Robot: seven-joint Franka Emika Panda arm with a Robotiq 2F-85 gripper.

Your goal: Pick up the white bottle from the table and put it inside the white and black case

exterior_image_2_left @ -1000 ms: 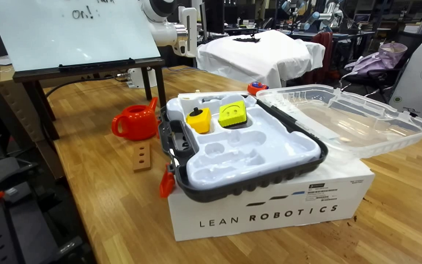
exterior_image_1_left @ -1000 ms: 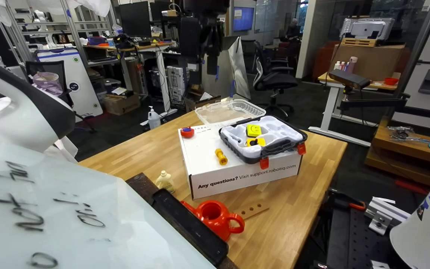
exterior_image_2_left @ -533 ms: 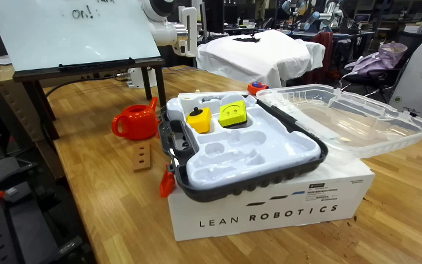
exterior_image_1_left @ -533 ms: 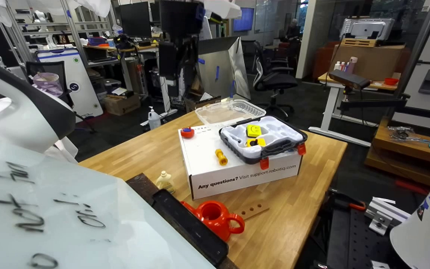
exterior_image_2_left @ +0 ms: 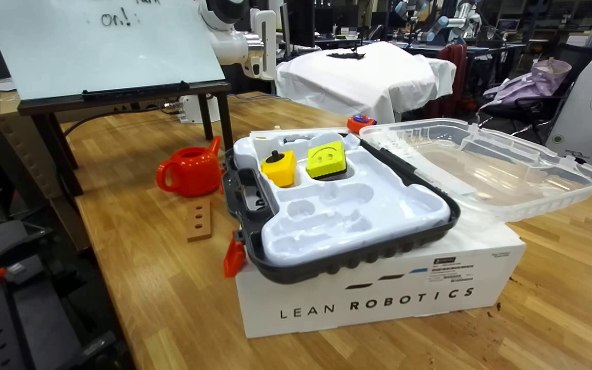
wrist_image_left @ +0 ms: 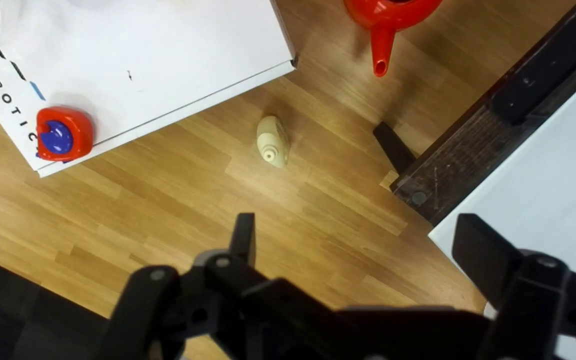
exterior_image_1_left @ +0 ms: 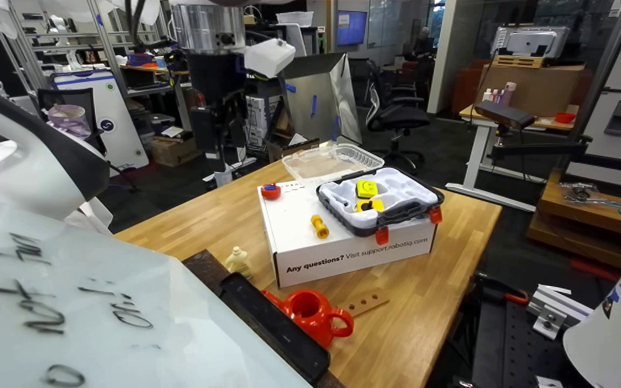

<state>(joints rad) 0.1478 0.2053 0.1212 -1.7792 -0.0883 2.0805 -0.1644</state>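
Bottle point(wrist_image_left: 272, 141) upright, untouched, end effector point(wrist_image_left: 355, 222) aloft, 2 fingers point(wrist_image_left: 483, 252) wide apart

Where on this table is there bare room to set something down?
In an exterior view, bare table runs between its edge, the holed block and the white box. In the wrist view, more shows between the box, the white bottle and a table edge. It's crowded between box and whiteboard, where the bottle and red teapot sit.
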